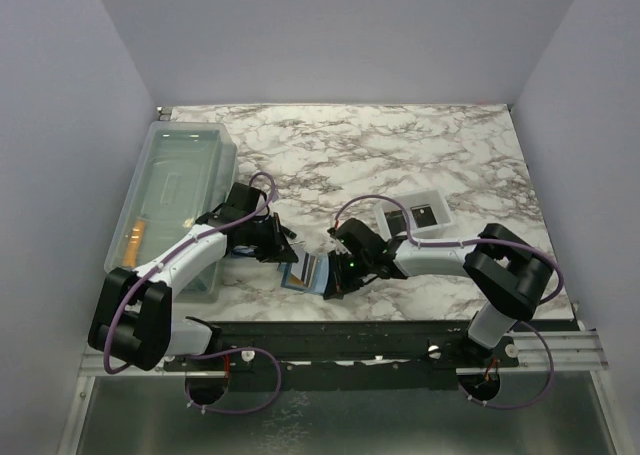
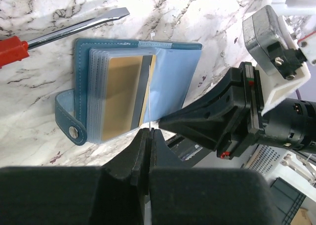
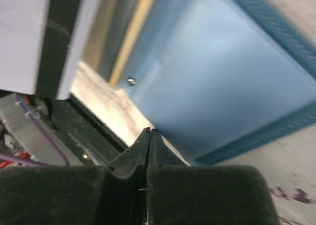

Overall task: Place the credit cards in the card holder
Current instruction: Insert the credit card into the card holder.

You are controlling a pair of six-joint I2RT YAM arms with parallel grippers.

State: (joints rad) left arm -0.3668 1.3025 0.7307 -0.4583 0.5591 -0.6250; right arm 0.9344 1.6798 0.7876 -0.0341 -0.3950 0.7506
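While card holder (image 2: pixel 177 81) lies open, screwdriver (image 2: pixel 74 29) sits adj., tray (image 1: pixel 447 215) well apart.

the card holder (image 2: pixel 175 81) is teal-blue, the credit card (image 2: pixel 121 94) golden-orange, perhaps dark-striped, the table (image 1: pixel 400 140) grey-veined white.

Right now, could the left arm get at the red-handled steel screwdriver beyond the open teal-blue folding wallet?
Probably yes: the screwdriver lies uncovered, but the shut left gripper must first put down the card it holds.

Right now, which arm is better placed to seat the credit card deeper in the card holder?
Likely left: the left gripper, shut, is at the sleeve holding the credit card; the right gripper, shut, faces the card holder on its bare cover.
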